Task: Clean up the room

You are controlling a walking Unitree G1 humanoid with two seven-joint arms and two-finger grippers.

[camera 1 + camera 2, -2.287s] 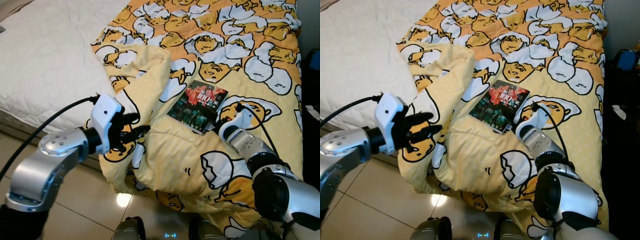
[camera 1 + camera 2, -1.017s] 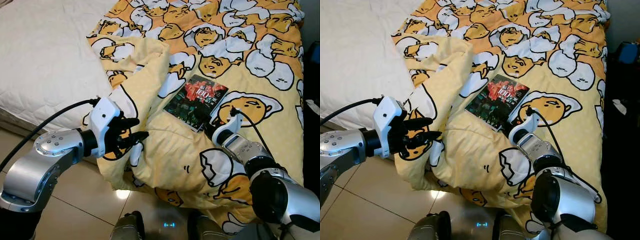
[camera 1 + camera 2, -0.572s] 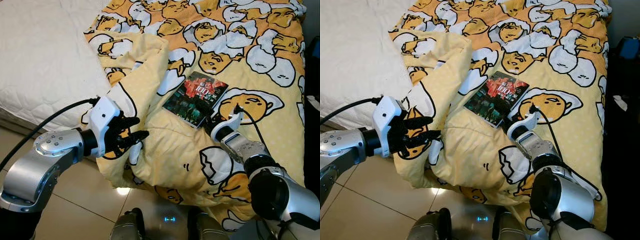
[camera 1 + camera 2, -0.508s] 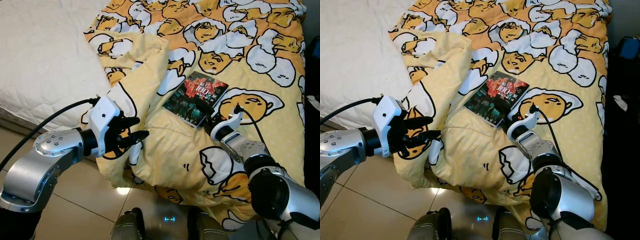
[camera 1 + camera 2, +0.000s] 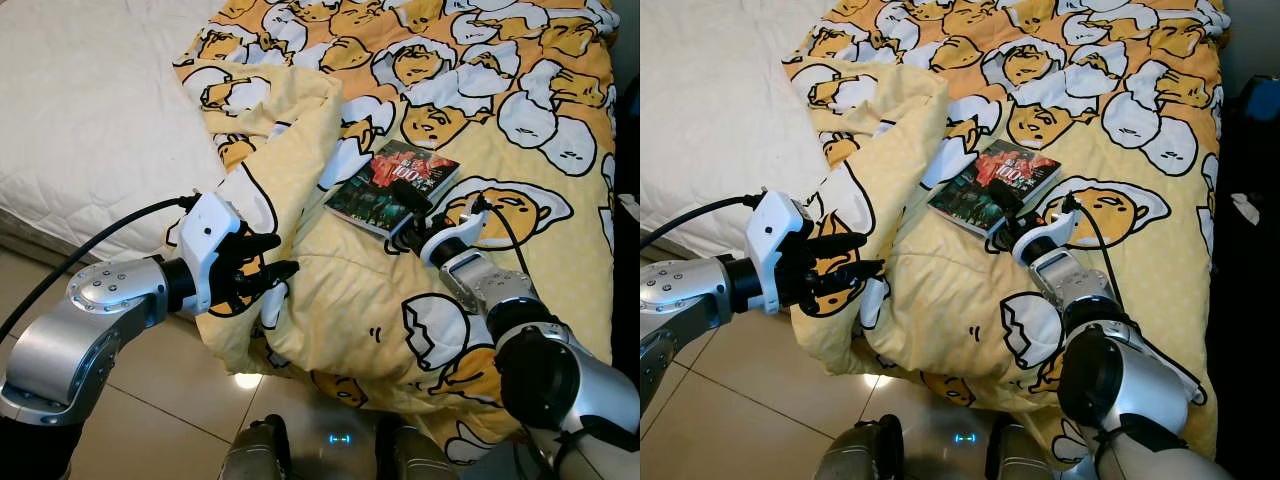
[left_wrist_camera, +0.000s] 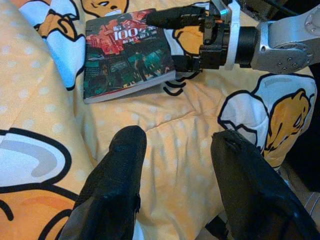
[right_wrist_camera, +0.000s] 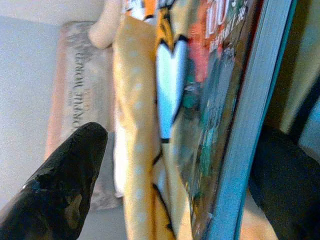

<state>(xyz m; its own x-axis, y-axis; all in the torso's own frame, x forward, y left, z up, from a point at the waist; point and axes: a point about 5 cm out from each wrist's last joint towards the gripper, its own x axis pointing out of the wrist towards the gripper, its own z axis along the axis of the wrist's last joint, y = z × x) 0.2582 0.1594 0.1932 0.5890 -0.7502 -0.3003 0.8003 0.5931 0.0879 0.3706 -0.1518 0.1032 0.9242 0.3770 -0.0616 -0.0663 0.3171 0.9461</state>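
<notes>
We see right gripper [image 5: 408,222] fingers apart astride the book [image 5: 392,187] edge on the duvet [image 5: 520,150], left gripper [image 5: 262,280] fingers apart beside bunched duvet.

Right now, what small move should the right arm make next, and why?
Probably close the right gripper on the book: its open fingers straddle the book's near edge, one above the cover, one below, as the book lies on the blanket.
</notes>
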